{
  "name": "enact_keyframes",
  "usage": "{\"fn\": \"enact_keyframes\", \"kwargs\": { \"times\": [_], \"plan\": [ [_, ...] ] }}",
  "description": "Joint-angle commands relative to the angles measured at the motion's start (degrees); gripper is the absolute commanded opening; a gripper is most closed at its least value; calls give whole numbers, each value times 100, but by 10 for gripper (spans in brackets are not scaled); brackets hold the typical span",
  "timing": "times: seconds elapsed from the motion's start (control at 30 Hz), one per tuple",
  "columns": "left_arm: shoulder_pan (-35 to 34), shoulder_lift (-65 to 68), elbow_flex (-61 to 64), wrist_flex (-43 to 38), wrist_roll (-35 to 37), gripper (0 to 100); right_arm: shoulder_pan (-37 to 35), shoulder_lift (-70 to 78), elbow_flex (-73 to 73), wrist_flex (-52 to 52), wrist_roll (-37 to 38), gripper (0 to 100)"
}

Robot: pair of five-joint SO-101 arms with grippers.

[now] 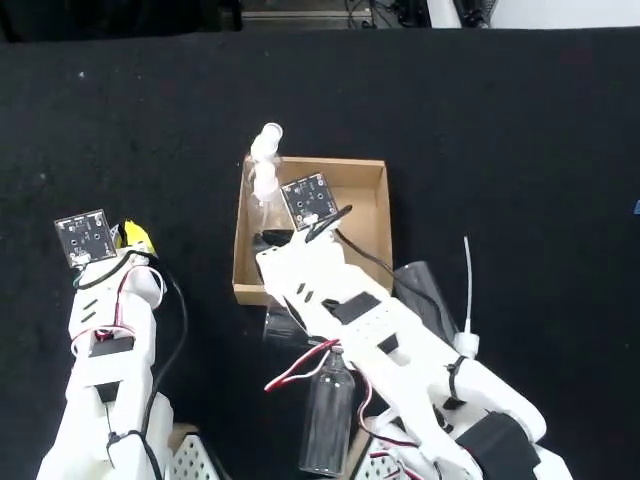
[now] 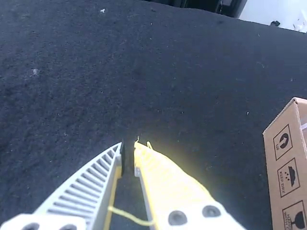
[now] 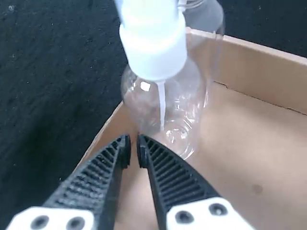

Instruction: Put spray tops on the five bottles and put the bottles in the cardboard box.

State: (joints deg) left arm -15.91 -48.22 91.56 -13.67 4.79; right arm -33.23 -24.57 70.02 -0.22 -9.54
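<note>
Capped bottles: two clear bottles (image 1: 265, 197) with white spray tops stand upright in the upper left corner of the cardboard box (image 1: 383, 205), just left of centre in the high view.
Box: open-topped and brown. Apart from those bottles its floor is bare where the arm does not cover it, so by this count three bottles are left to do.
Right tool: the right tool (image 3: 133, 143) hangs low over the box's left wall, just short of the nearer bottle's base. Its black fingers are pressed almost together and pinch nothing.
Left tool: the left tool (image 2: 128, 146), yellow and white, sits at the left of the high view over bare tabletop (image 1: 500, 120), well apart from the box. Its fingers are drawn together on nothing.
Waiting parts: an uncapped bottle (image 1: 322, 425) lies on its side at the lower centre, against the right arm. A loose spray top (image 1: 467, 343) with its long tube pointing up-frame rests to the lower right.
Stage, as judged: two bottles are delivered and let go, with the next one to be fetched.
Risk: the tool is so close to the nearer standing bottle that a sideways or forward swing on the way out could tip it over or drag it against the wall.
Risk: the arm lies over the lying bottle, and a low sweep back could roll it out of reach.
Risk: the thin tube could bend if the loose top is gripped off-centre.
</note>
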Motion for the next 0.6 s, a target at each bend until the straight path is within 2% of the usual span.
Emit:
{"fn": "enact_keyframes", "kwargs": {
  "times": [0.0,0.4,0.57],
  "plan": [
    [-31,-53,-207,-132,9,30,97,-48,-110,-158,9,11],
    [-31,-53,-207,-132,9,30,132,-48,-110,-132,9,11],
    [-31,-53,-215,-132,9,30,149,-277,-418,870,9,11]
  ]
}}
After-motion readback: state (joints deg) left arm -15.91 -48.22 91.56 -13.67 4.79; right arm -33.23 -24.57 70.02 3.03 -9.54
